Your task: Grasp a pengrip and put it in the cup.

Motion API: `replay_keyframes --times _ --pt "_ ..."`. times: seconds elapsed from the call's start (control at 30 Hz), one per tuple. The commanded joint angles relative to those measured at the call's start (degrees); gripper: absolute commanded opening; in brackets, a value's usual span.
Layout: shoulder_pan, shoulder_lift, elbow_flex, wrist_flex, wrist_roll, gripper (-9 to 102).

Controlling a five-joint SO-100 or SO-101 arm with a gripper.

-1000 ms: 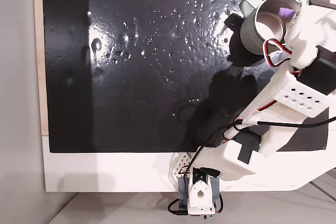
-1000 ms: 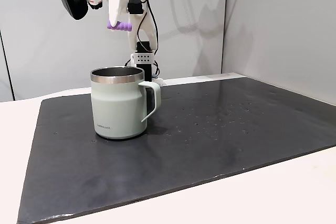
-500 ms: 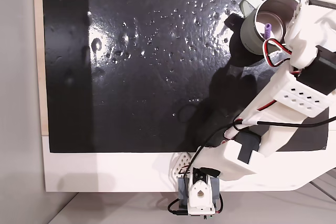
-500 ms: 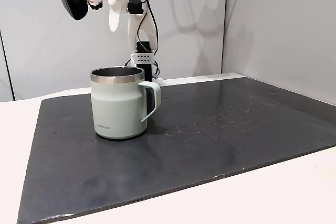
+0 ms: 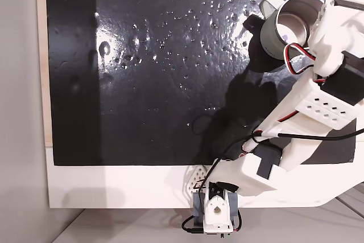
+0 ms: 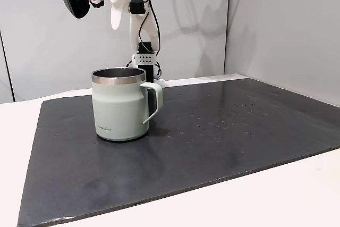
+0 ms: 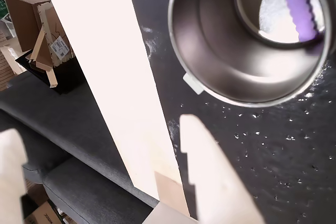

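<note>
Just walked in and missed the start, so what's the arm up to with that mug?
The arm's gripper hangs open above the cup, holding nothing. In the wrist view the purple pengrip lies on the cup's shiny steel bottom. The cup stands upright on the black mat, its handle clear of the arm. So the drop looks done.

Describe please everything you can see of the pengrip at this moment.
The pengrip is a tiny light-purple ribbed tube that looks rubbery. In the wrist view it lies on its side on the shiny steel bottom inside the cup, nothing gripping it. In a fixed view from above it shows as a faint purple speck in the cup.
</note>
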State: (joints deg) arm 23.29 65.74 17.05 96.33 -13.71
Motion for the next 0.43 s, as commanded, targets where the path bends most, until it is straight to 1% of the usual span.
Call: replay_keyframes --times 0.0,0.4 --pt "-0.4 5.5 0.1 0.2 -0.8 29" --pt "-0.9 6.7 1.1 0.2 -0.8 28"
